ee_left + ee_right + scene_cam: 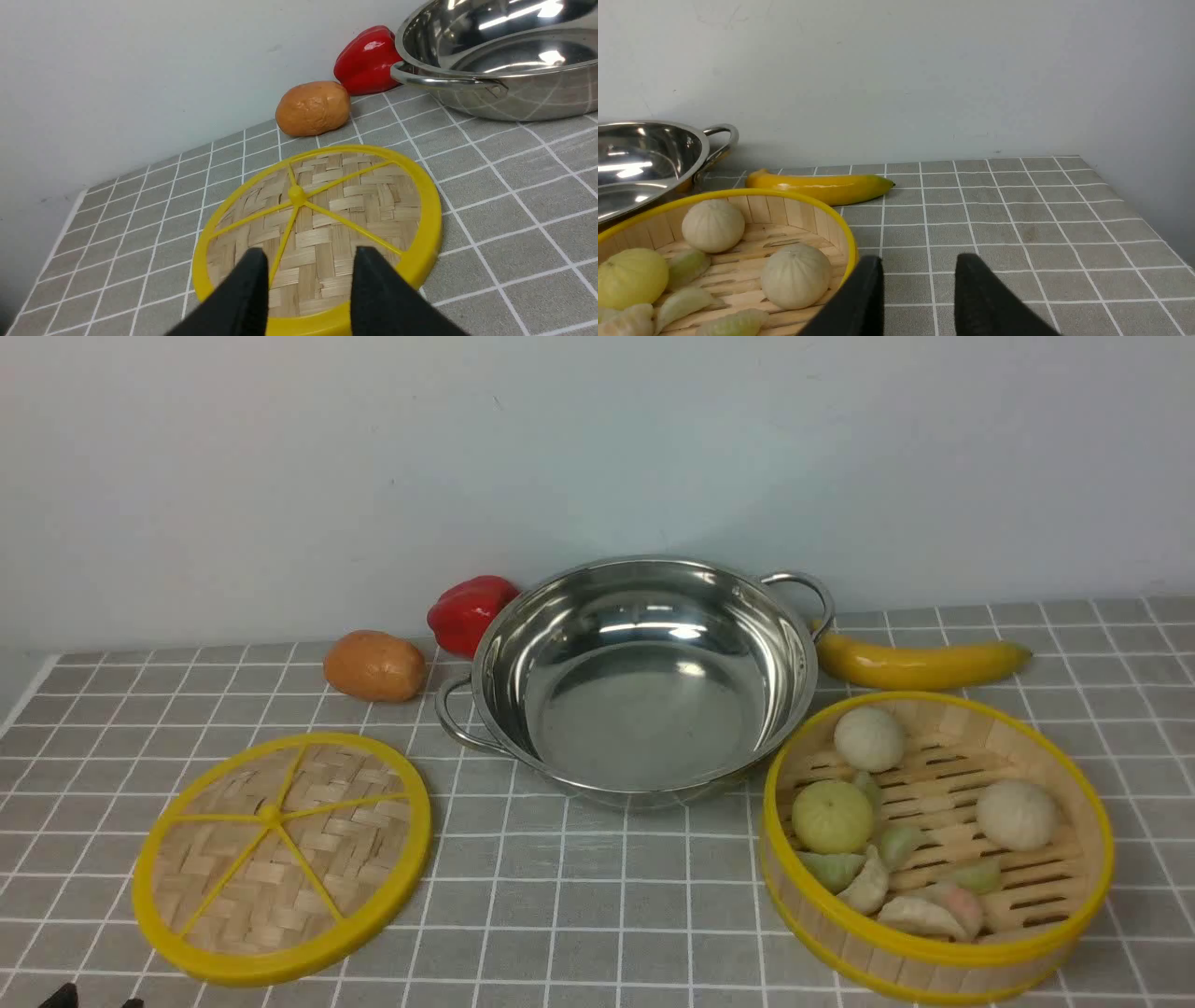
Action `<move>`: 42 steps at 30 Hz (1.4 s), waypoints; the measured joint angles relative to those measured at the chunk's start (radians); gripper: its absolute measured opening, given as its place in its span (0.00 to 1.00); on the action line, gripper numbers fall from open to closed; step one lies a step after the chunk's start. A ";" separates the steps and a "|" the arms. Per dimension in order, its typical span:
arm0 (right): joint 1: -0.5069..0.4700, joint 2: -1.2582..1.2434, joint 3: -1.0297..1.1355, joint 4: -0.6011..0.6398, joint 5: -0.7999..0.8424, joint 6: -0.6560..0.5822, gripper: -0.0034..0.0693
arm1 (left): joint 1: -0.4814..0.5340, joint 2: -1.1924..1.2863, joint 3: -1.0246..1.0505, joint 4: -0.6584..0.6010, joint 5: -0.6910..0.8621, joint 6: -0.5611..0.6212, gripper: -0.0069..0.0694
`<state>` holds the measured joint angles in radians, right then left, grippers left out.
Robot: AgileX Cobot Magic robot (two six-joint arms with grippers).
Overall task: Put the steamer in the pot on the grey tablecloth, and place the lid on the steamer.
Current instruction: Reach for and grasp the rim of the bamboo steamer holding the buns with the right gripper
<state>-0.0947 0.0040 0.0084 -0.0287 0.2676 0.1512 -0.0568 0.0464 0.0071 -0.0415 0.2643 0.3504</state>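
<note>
The empty steel pot point(644, 681) stands on the grey tablecloth point(597, 896) at the back middle. The steamer point(938, 845) sits to its front right, holding buns and dumplings. The lid point(280, 854) lies flat at the front left. My left gripper point(310, 254) is open and empty, raised well above the table in front of the lid point(336, 205); only its fingertips point(62, 997) show in the front view. My right gripper point(920, 261) is open and empty above the cloth, just beside the steamer's rim point(784, 193); it is out of the front view.
A potato point(373, 665) and a red pepper point(467, 611) lie behind and left of the pot, by the wall. A banana point(920, 663) lies behind the steamer. The cloth's edges show at the far left and, in the right wrist view, at the far right point(1134, 196).
</note>
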 joint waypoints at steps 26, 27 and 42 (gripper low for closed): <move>0.000 0.000 0.000 0.000 0.000 -0.001 0.38 | 0.000 0.000 0.000 0.000 0.000 0.000 0.41; 0.000 0.000 0.000 0.000 0.000 -0.001 0.38 | 0.000 0.000 0.000 0.000 0.000 0.000 0.41; 0.000 0.000 0.000 0.721 -0.023 0.372 0.38 | 0.000 0.000 0.000 -0.548 -0.023 -0.288 0.41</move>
<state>-0.0947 0.0040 0.0084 0.6925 0.2444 0.5233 -0.0568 0.0464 0.0071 -0.5892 0.2410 0.0626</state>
